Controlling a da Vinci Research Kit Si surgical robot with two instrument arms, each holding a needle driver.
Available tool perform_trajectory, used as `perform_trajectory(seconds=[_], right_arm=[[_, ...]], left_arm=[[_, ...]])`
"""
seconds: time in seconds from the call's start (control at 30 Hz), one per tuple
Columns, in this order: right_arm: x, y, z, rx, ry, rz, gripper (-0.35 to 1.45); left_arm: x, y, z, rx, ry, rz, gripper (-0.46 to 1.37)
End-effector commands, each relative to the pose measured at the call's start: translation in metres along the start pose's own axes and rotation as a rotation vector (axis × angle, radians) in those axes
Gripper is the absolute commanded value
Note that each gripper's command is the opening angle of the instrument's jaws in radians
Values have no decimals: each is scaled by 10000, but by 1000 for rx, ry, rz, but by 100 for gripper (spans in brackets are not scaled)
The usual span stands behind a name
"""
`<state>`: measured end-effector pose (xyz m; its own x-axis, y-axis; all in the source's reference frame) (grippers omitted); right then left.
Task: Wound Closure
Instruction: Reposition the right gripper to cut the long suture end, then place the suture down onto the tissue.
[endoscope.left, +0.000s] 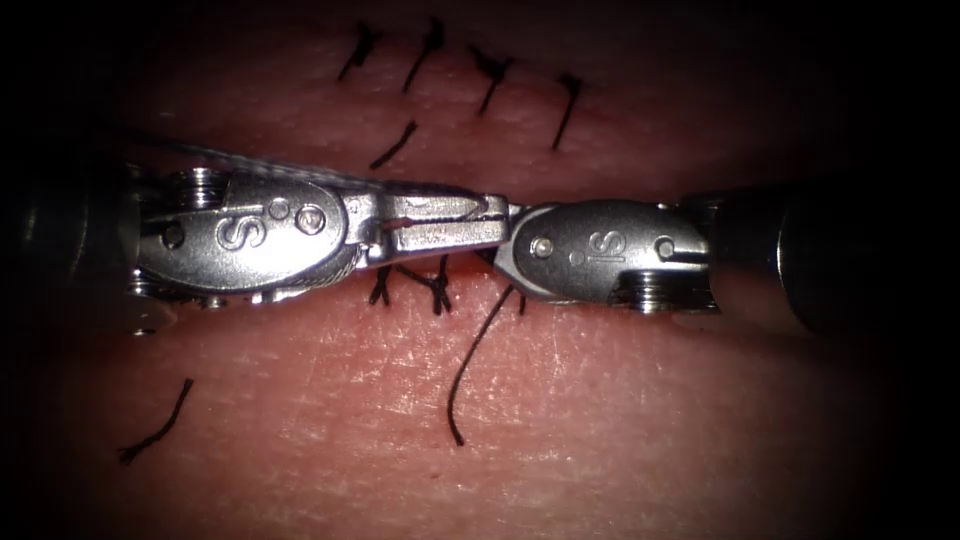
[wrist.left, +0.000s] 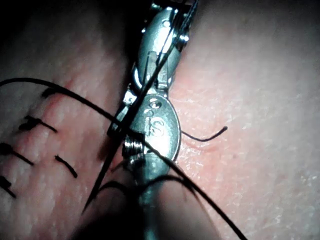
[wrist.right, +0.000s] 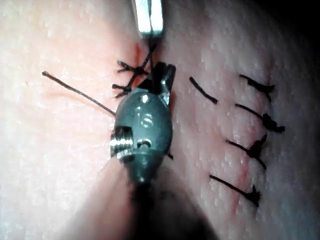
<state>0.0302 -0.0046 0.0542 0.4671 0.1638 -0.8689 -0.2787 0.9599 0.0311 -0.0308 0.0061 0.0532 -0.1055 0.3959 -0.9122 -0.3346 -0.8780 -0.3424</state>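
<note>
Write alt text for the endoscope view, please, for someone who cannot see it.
Two metal tools meet tip to tip over pink tissue: the left tool from the left, the right tool from the right. Short black thread ends lie beneath them, and a loose thread curls downward.

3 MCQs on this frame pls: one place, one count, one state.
1. In the endoscope view, the row of knotted stitches lies:
A) above the left claw and right claw
B) below them
C) under the right shaft
2. Knots in that row:
A) two
B) four
C) seven
3. The long thread end below the right claw is:
A) taut between the claws
B) slack, curved on the tissue
C) wound round a shaft

1A: the row sits above both claws.
2B: four knots count along it.
3B: it bends loosely over the surface.
What the right claw holds I cannot tell.
</note>
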Motion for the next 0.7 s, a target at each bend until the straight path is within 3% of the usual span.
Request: perform_trajectory(seconds=[0.03,0.33,0.43,0.5,0.57,0.7], right_arm=[[0,0,0,-9,-2,8,-35],[8,6,-19,-2,8,23,-35],[2,6,-24,-35,-3,5,68],[-2,7,-28,-35,-4,4,104],[-4,11,-36,-41,-8,4,115],[-6,21,-60,-64,-25,2,115]], left_arm=[[0,0,0,-11,0,0,-35],[0,-2,-8,-20,2,-1,-35],[0,-4,-12,-17,3,-1,-35],[0,-5,-12,-18,3,-1,-35],[0,-4,-13,-16,9,10,-35],[0,-4,-15,-15,33,12,-35]])
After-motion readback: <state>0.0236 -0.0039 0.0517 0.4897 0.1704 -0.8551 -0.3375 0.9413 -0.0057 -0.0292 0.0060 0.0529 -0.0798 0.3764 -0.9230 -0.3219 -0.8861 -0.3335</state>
